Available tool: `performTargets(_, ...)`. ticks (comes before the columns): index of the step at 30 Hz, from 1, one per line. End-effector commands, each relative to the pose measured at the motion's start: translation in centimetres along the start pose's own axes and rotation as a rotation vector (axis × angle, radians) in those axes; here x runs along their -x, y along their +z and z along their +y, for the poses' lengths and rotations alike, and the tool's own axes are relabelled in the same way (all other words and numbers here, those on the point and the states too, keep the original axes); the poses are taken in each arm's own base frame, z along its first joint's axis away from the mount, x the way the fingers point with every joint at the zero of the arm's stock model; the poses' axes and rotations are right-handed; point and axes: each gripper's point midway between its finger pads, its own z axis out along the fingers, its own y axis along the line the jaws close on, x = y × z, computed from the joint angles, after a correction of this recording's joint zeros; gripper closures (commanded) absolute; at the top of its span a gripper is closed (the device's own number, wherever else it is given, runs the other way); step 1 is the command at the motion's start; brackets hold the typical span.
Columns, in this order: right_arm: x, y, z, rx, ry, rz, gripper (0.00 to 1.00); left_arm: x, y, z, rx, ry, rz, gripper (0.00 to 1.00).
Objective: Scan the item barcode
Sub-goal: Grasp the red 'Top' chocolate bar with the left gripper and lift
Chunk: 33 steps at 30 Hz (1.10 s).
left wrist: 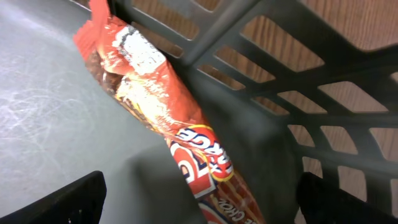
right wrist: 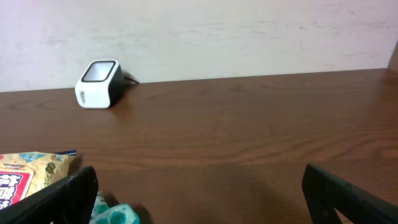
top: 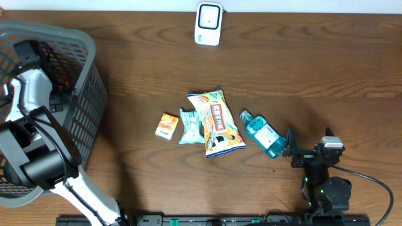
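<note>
Lower right, the right gripper (top: 293,150), fingers wide apart, sits just beside a blue bottle (top: 262,134) lying on its side. The round bottle could roll away or nudge the snack packets (top: 217,122) on its left. The scanner (top: 208,23) stands top centre. At left, the left gripper (left wrist: 202,202), fingers apart, hovers over an orange packet (left wrist: 161,93) inside the basket (top: 88,81).

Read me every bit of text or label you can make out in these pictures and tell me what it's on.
"RACE", partial, on the red wrapper in the basket.
Yellow snack bag: print too small to read.
Blue bottle label: too small.
Orange packet, teal packet: blurred.
Scanner: no text visible.
</note>
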Motion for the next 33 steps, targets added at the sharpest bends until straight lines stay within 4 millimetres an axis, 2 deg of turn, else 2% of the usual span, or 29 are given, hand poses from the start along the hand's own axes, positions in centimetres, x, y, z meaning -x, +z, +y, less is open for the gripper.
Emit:
performTargets(1, -0.1, 0.0, 0.0, -0.001, -0.009, 0.005, 0.01, 0.2, 0.4, -0.4, -0.009, -0.021, -0.010, 0.02)
performTargets(7, -0.1, 0.0, 0.0, -0.001, -0.009, 0.005, 0.01, 0.0, 1.3, -0.9, -0.026, -0.027, -0.013, 0.02)
performTargets(11, -0.1, 0.0, 0.0, -0.001, -0.009, 0.005, 0.01, -0.5, 2.5, -0.4, -0.007, -0.018, -0.009, 0.01)
performTargets(13, -0.1, 0.0, 0.0, -0.001, -0.009, 0.005, 0.01, -0.6, 2.6, -0.3, 0.000, -0.006, -0.007, 0.20)
performTargets(19, -0.1, 0.0, 0.0, -0.001, -0.009, 0.005, 0.01, -0.9, 2.6, 0.8, 0.043, 0.108, 0.005, 0.92)
performTargets(23, -0.1, 0.0, 0.0, -0.001, -0.009, 0.005, 0.01, -0.9, 1.8, 2.3, 0.100, 0.149, 0.021, 0.93)
performTargets(26, -0.1, 0.0, 0.0, -0.001, -0.009, 0.005, 0.01, -0.3, -0.1, 2.6, 0.110, 0.154, 0.024, 0.93)
performTargets(27, -0.1, 0.0, 0.0, -0.001, -0.009, 0.005, 0.01, 0.5, -2.2, 2.1, 0.078, 0.167, 0.016, 0.93)
performTargets(31, -0.1, 0.0, 0.0, -0.001, -0.009, 0.005, 0.01, 3.0, -8.1, 0.0, -0.062, 0.179, -0.028, 0.93)
performTargets(33, -0.1, 0.0, 0.0, -0.001, -0.009, 0.005, 0.01, 4.5, -11.9, -0.9, -0.149, 0.158, -0.059, 0.93)
